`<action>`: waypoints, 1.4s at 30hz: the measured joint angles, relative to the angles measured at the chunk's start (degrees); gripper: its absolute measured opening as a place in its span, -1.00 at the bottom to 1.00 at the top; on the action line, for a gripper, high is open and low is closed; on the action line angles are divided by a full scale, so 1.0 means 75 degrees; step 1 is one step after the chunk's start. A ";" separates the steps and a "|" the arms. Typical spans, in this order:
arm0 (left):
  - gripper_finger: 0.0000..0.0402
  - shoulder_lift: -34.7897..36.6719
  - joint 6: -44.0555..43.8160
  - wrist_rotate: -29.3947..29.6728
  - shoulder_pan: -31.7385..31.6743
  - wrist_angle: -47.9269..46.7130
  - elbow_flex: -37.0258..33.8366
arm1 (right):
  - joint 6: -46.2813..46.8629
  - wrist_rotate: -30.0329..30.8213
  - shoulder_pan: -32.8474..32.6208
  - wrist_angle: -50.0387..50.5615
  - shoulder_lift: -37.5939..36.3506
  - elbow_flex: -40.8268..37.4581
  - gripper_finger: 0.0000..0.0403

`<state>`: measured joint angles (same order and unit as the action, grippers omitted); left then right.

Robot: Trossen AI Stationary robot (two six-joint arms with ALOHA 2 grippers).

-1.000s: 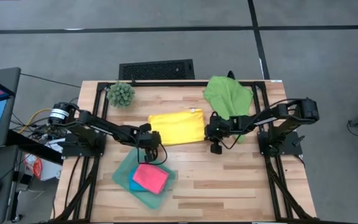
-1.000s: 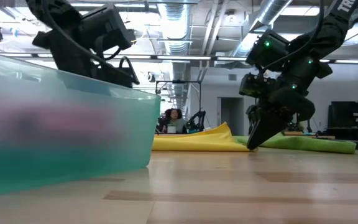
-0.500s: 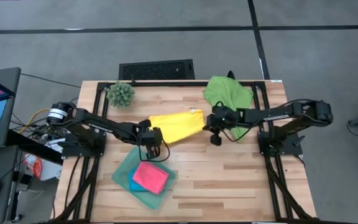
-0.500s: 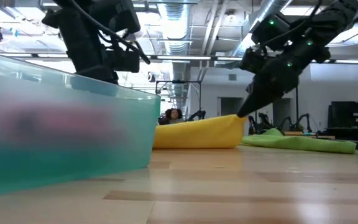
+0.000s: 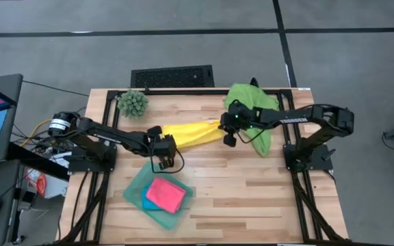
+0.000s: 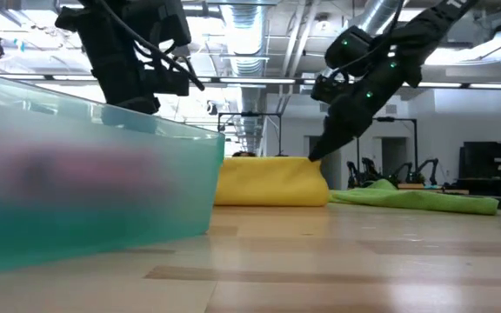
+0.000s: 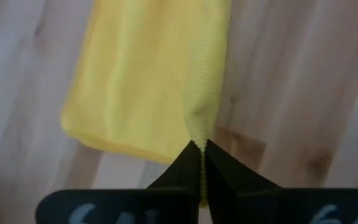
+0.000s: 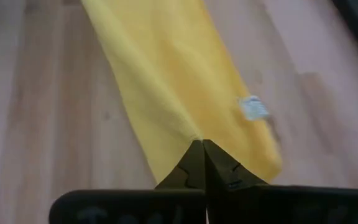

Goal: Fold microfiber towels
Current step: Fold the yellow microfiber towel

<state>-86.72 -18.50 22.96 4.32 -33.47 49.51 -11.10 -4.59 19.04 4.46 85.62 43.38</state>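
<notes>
Yellow towel (image 5: 187,132): was flat, now narrowed, its near edge raised.
Right tool (image 5: 223,127): moved back toward green towel (image 5: 255,109), edge pinched.
Left tool (image 5: 160,142): lifted its corner.

We observe a grey floor (image 5: 183,48) crossed by dark seam lines around the wooden table (image 5: 252,198), a black floor vent (image 5: 172,76) at its far edge, and exposed silver ceiling ducts (image 6: 250,35) with strip lighting (image 6: 233,80) overhead.
</notes>
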 joint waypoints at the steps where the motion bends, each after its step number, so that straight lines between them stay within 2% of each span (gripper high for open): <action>1: -1.00 0.0012 0.0004 0.0040 -0.0045 0.0010 0.0006 | -0.0006 0.0072 0.0084 0.0008 -0.0008 0.0023 -0.97; 6: -1.00 0.0088 0.0406 0.0259 -0.0397 -0.0010 0.0007 | -0.0005 0.0108 0.0503 -0.0028 -0.0070 0.0107 -0.95; 13: -1.00 0.0082 0.0965 0.0231 -0.1102 0.0017 0.0007 | -0.0018 0.0063 0.0658 -0.0118 -0.0008 0.0104 -0.95; 23: -1.00 0.0041 0.1311 -0.0300 -0.1877 0.0627 -0.0183 | -0.0125 0.0228 0.0689 -0.0427 -0.0008 0.0104 -0.95; 34: -0.95 0.0041 0.1383 -0.0301 -0.2072 0.0983 -0.0282 | -0.0018 0.0237 0.1109 -0.0622 -0.0001 0.0046 -0.94; 42: -0.94 0.0041 0.1318 -0.0301 -0.2072 0.0945 -0.0291 | 0.0276 0.0233 0.1123 -0.0890 0.0974 0.0195 -0.91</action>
<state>-86.41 -8.61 20.70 -11.22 -26.37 47.33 -9.03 -2.84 27.47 -2.22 92.93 44.85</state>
